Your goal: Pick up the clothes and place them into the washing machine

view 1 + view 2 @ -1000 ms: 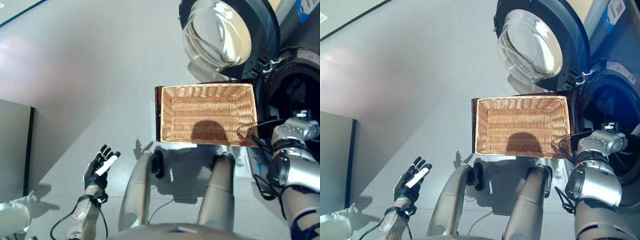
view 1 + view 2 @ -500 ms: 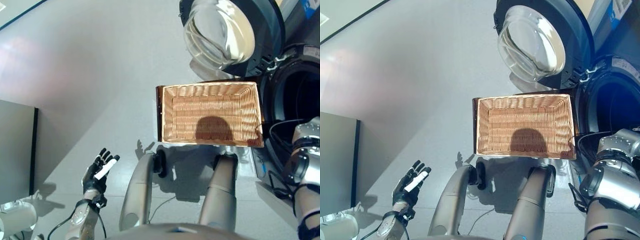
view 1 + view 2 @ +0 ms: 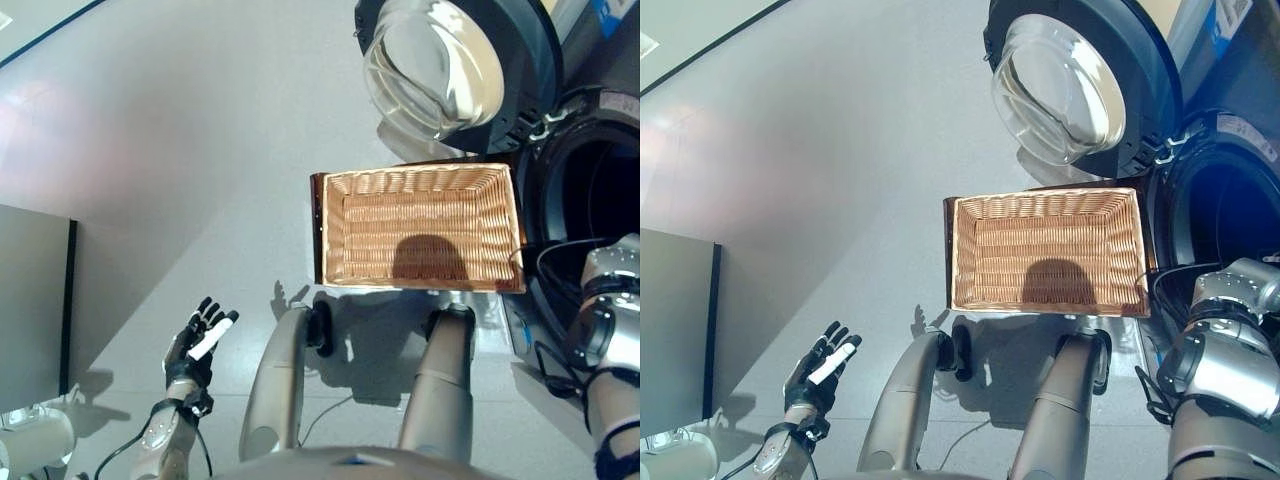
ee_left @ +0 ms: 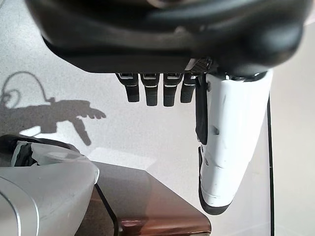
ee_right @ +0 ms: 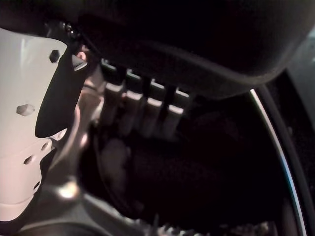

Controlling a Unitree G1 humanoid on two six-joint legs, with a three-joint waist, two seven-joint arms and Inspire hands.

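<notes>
A dark brown stand carries an empty wicker basket [image 3: 420,225]; right hand [image 5: 142,110], fingers straight, reaches inside the washing machine [image 3: 1225,215] drum, releasing; next, withdraw. Left hand [image 3: 198,335] open, lower left.

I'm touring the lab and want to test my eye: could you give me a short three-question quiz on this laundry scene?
1. True or false: clothes lie in the basket.
2. The washer door is: A) open, B) shut, C) missing.
3. The left hand holds what?

Key: 1. False, the basket shows only bare wicker. 2. A, it is swung wide beside the dark drum, where the right arm reaches. 3. Nothing; its fingers are straight over the floor.
</notes>
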